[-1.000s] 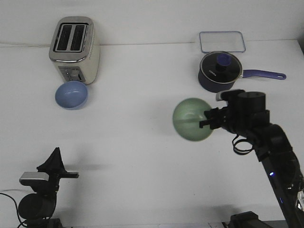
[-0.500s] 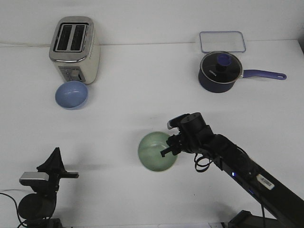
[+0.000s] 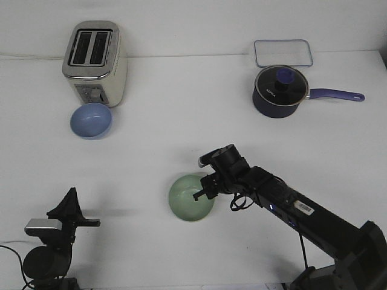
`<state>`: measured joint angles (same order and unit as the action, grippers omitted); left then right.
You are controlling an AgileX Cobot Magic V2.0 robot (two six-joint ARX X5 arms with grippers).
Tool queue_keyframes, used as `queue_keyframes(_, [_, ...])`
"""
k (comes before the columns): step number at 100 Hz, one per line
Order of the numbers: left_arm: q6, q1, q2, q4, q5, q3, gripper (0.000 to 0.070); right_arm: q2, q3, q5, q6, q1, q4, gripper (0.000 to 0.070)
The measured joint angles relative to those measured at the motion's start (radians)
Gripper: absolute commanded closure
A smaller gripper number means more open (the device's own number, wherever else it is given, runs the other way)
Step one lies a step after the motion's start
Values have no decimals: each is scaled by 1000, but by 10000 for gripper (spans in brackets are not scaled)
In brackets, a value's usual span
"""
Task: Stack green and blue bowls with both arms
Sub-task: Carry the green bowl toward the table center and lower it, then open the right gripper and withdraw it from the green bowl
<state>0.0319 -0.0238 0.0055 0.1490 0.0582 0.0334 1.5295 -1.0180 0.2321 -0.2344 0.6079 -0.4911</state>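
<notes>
The right tool (image 3: 202, 188) is letting go of the green bowl's rim at the bowl's two o'clock edge, the jaws opening over the wall. The bowl sits low near the middle of the white bench (image 3: 181, 133), at or just above the surface; I cannot tell whether its base is touching. The blue bowl (image 3: 91, 120) rests well apart at about ten o'clock from the green one, just in front of the toaster (image 3: 95, 62). The left tool (image 3: 68, 208) hangs at the near left corner, its jaws too foreshortened to tell whether they are parted.

The step in hand looks like setting the green bowl down centrally. To do it well, keep the rim level so it does not rock, then finish opening and lift straight up clear of the wall. The saucepan (image 3: 279, 92) at one o'clock stays out of play.
</notes>
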Motion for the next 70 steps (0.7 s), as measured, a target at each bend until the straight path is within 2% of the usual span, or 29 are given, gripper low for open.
queue_keyframes(27, [24,0,0,4,0,0,689,-53,0,3,32,-42,-15,440])
queue_keyframes(50, [215,0,2,-14,0,24,688,-344,-2,2,64,-202,3,440])
queue_keyframes(70, [330,0,125,-84,-28,192,685,-581,20,-10,113,-374,12,441])
